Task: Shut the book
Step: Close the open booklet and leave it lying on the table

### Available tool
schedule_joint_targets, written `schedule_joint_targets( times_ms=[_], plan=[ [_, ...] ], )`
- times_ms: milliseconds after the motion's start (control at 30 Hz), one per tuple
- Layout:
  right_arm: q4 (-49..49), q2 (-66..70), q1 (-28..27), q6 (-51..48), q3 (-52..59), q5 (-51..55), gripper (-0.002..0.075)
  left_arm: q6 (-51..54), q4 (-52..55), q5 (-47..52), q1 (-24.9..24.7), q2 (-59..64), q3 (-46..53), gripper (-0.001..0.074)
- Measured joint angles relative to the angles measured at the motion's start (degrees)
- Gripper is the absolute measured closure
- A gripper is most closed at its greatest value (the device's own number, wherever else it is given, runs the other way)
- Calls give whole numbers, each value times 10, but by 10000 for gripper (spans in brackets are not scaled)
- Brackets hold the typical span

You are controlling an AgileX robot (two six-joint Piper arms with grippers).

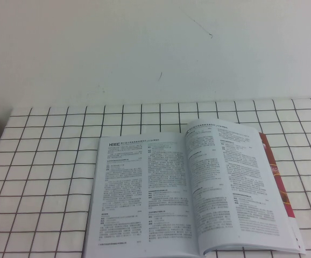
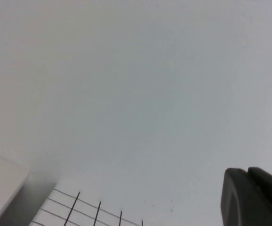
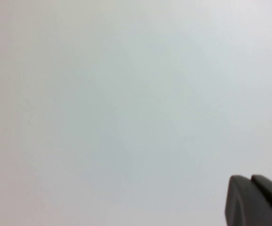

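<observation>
Checked bench [image 1: 48, 177] holds the open book [image 1: 190, 193] at its near edge. The left gripper [image 2: 247, 190] and right gripper [image 3: 251, 195] face the wall [image 1: 145, 48]; both are shut and empty.

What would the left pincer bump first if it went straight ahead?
Probably the wall: the left pincer, outside the high view, points at it beyond the tablecloth's edge, though depth is unclear. The right pincer faces bare wall too.

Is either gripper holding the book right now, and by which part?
Nothing is held. The left gripper and right gripper face the wall, shut and empty; the book lies open, untouched.
</observation>
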Motion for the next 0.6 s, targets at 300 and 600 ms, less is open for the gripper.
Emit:
schedule_joint_targets(
  times_ms=[300, 600],
  plan=[
    [-231, 0, 0, 96, -98, -46, 729, -71, 59, -23, 0, 0, -38, 738],
    [-459, 56, 0, 264, -328, -15, 729, -84, 254, -19, 0, 0, -245, 738]
  ],
)
